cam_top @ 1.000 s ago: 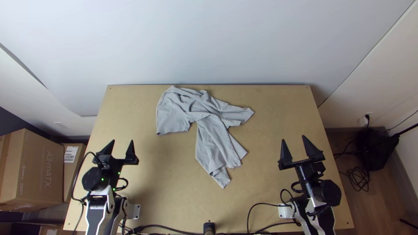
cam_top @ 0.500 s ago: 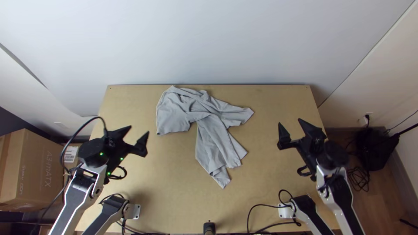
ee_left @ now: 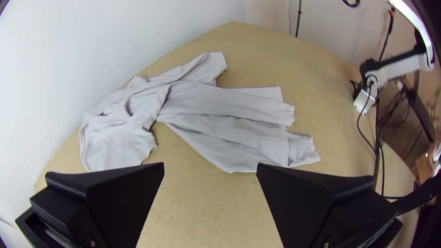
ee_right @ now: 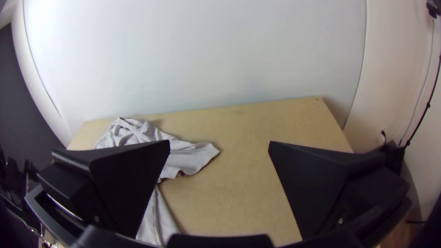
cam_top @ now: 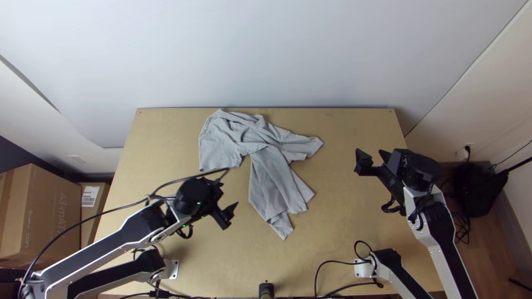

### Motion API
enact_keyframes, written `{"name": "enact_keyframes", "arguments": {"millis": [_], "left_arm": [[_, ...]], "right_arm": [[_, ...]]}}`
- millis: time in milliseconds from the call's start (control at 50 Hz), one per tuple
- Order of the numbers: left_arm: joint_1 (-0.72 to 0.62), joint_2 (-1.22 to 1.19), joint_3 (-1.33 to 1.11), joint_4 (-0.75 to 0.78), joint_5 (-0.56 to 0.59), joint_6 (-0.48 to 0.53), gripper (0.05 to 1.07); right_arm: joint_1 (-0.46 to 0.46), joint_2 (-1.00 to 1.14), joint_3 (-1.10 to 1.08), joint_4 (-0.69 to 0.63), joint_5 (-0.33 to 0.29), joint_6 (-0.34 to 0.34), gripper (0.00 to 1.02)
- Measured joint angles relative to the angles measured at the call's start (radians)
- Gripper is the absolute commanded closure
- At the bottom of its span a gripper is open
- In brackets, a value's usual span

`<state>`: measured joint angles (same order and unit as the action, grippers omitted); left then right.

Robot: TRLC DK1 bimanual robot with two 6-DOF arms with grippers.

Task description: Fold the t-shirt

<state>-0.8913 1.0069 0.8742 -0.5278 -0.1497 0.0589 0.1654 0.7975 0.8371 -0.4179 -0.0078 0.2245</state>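
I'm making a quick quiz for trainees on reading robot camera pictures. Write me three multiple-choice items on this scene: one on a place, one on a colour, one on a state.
1. Which edge of the table is the T-shirt closest to?
A) The near edge
B) The far edge
C) The edge on the right arm's side

2. What colour is the T-shirt?
A) Red
B) Light grey
C) Dark green

3. How is the left tool?
A) Shut on the T-shirt
B) Shut and empty
C) Open and empty

Right letters:
1: B, the top view shows the cloth's upper part coming right up to the far edge.
2: B, the cloth looks pale grey in the top view.
3: C, the left wrist view shows its two fingers wide apart, with no cloth gripped.
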Motion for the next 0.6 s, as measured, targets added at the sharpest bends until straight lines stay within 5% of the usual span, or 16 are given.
{"name": "enact_keyframes", "arguments": {"millis": [300, 600], "left_arm": [[-0.134, 0.195, 0.034, 0.201, -0.028, 0.160, 0.10], [-0.256, 0.459, 0.119, 0.346, -0.045, 0.213, 0.10]], "right_arm": [[-0.145, -0.055, -0.029, -0.024, -0.001, 0.038, 0.03], [-0.293, -0.215, -0.122, -0.056, -0.065, 0.084, 0.04]]}}
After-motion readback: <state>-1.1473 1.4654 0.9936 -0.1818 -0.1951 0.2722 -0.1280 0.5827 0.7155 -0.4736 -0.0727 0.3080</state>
